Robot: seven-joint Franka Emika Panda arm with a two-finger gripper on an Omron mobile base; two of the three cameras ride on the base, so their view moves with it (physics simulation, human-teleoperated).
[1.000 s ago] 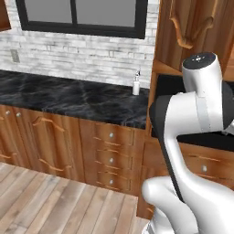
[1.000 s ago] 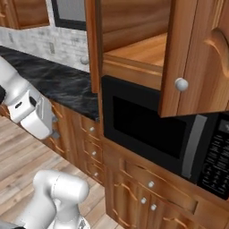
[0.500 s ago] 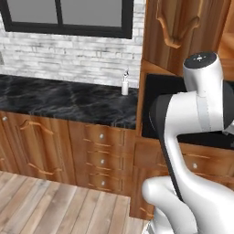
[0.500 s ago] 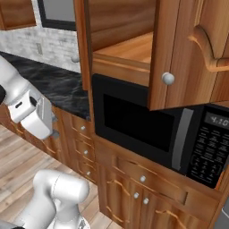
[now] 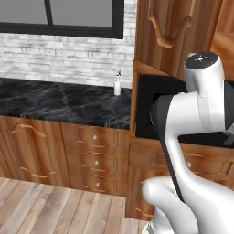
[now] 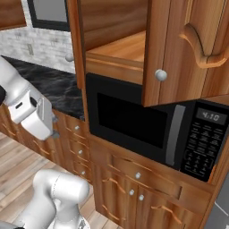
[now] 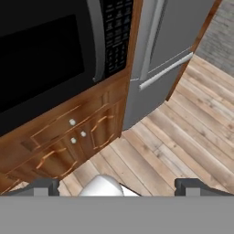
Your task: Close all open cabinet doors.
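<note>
Jaws spread wide, grasping nothing; fingertips [image 7: 39,186] aimed down at floor [image 7: 183,132] before lower cabinets [image 7: 68,151]. Oven [image 6: 134,120]: black, built in above drawer. Cabinet doors [image 6: 188,49]: upper pair above oven, both swung open, shelf exposed. Table [image 5: 59,103]: black marble, left of oven, small bottle [image 5: 117,85] at back.

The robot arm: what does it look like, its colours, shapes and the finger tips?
The arm is glossy white with rounded, tube-like links and dark grey to black bands at the joints; a round dark-ringed cap tops one joint. In the right base view a boxy white link bears a small dark marking. The gripper ends in two small dark grey, blocky finger tips. No cables show.
</note>
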